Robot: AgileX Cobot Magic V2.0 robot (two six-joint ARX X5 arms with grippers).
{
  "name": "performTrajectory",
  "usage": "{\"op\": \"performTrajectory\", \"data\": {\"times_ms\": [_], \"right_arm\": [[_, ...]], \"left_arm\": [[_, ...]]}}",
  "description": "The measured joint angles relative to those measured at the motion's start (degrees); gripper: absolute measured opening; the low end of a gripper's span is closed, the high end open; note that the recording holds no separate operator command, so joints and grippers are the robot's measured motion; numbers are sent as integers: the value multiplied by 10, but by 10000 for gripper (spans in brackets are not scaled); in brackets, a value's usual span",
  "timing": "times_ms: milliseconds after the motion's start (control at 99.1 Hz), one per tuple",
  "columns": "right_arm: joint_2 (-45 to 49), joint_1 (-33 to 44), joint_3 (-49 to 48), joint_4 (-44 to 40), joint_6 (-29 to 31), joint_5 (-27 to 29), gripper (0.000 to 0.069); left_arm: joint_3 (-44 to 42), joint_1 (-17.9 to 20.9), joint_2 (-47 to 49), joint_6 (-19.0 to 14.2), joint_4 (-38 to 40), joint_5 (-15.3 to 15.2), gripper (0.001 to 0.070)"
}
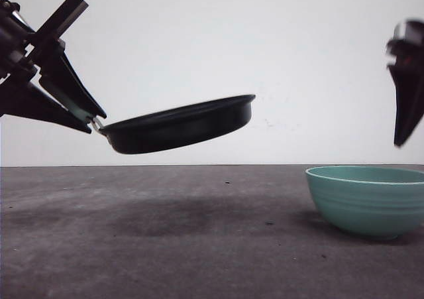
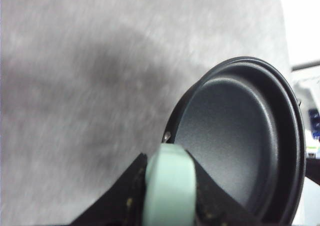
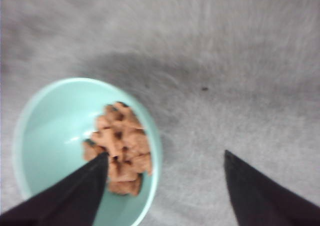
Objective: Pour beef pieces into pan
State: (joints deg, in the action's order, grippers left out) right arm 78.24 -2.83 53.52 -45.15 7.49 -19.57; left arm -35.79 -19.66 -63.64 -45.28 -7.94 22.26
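The teal bowl (image 1: 368, 201) sits on the gray table (image 1: 165, 246), and I will tell where things are from it. The bowl is the nearest thing to the camera, low on my right side. Inside it lie the beef pieces (image 3: 120, 147), a small brown heap pushed to one side of the bowl. None of the meat is in the pan yet, so I think the pouring has not started. My right claw (image 3: 165, 183) hangs above the bowl, a little off to one side, with its two black fingers spread wide and nothing between them. I think it is open like that so it can go down and grab the bowl's rim. Farther back and well away from the bowl, on my left, my left claw (image 1: 83, 117) is squeezed tight on the mint-green handle (image 2: 169, 186). It holds the black pan (image 1: 182, 123) up in the air, tipped so the far rim is higher. I think I hold it up there so the meat can fall in.
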Motion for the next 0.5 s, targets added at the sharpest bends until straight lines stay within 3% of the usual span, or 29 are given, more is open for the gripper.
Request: {"op": "performTrajectory", "data": {"times_ms": [333,504], "right_arm": [[79,-9,0,20,0,-32,392],[96,-15,0,30,0,-32,225]], "left_arm": [[0,-3,0,0,-3,2,60],[0,-10,0,0,-11,2,60]]}}
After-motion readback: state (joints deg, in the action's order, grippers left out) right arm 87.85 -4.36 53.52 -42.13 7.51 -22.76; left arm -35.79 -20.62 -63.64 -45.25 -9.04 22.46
